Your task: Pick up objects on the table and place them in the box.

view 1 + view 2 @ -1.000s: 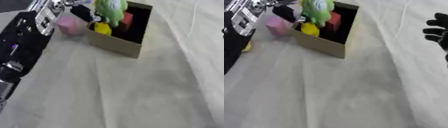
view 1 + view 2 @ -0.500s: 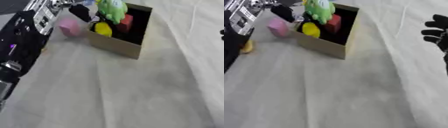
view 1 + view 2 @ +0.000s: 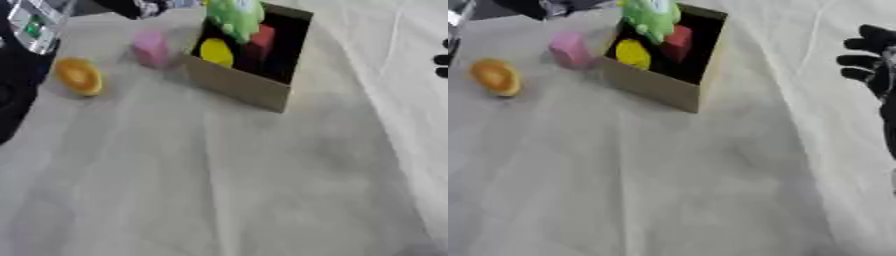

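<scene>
A tan cardboard box (image 3: 245, 85) stands at the upper middle of the table. Inside it a green toy (image 3: 232, 15) sticks up above a yellow piece (image 3: 216, 52) and a red block (image 3: 261, 42). A pink block (image 3: 150, 47) stands on the cloth just left of the box. Further left lies an orange round thing (image 3: 79, 76). My left hand (image 3: 535, 7) shows as a dark shape at the top edge, up and left of the box, apart from the toy. At the right edge my right hand (image 3: 872, 67) hangs open with its fingers spread, holding nothing.
My left forearm (image 3: 26, 35), black with a silver panel, fills the upper left corner beside the orange thing. A pale wrinkled cloth (image 3: 227, 180) covers the table in front of the box.
My left hand has let go of the green toy, which now stays in the box, and has pulled back up and left. The arm's retreat uncovers the orange thing.
</scene>
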`<state>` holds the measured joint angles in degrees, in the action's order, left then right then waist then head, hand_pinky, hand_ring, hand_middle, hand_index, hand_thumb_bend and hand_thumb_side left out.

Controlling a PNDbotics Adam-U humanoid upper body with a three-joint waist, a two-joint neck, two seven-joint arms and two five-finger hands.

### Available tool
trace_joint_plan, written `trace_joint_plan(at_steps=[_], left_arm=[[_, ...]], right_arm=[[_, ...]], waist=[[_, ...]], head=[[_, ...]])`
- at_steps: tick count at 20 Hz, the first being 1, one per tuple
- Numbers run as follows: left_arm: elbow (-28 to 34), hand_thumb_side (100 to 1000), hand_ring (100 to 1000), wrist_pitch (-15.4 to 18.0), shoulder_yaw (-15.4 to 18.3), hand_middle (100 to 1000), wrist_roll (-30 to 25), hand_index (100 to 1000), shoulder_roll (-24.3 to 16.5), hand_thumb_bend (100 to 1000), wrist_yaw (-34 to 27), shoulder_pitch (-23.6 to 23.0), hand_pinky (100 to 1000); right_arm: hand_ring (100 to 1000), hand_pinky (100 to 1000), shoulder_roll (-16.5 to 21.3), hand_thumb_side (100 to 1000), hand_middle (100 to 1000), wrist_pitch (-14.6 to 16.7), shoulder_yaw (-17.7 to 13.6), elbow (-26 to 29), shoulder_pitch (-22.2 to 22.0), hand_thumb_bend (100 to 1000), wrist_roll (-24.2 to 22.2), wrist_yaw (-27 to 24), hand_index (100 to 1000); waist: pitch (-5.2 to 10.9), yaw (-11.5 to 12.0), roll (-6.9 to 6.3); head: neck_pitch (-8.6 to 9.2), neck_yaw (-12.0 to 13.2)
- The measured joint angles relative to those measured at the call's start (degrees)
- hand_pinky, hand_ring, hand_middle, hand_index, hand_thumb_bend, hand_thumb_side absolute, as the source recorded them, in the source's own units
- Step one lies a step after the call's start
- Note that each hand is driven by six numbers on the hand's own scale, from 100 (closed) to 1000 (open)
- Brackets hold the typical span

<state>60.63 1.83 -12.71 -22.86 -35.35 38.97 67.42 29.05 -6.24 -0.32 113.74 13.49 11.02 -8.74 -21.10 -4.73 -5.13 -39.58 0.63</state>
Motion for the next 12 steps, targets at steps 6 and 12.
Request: trace_joint_plan(at_steps=[6,12], left_arm=[[-0.67,386,878,-0.69,0.59,843,-4.89,917,-3.4,498,-0.98,-3.87,893],[-1.66,292,874,-0.12,0.56,827,-8.13,888,-3.55,521,-1.1,-4.71,890]], right_arm=[[774,799,0.01,922,769,-0.03,-0.02,0.0,-0.41,100,0.29,0.0,841],[775,799,0.01,926,770,-0.04,-0.02,0.0,-0.47,100,0.32,0.0,841]], waist=[[0.32,0.72,0.99],[0.32,0.77,1.43]], head=[[-0.21,-0.5],[-0.2,-0.26]])
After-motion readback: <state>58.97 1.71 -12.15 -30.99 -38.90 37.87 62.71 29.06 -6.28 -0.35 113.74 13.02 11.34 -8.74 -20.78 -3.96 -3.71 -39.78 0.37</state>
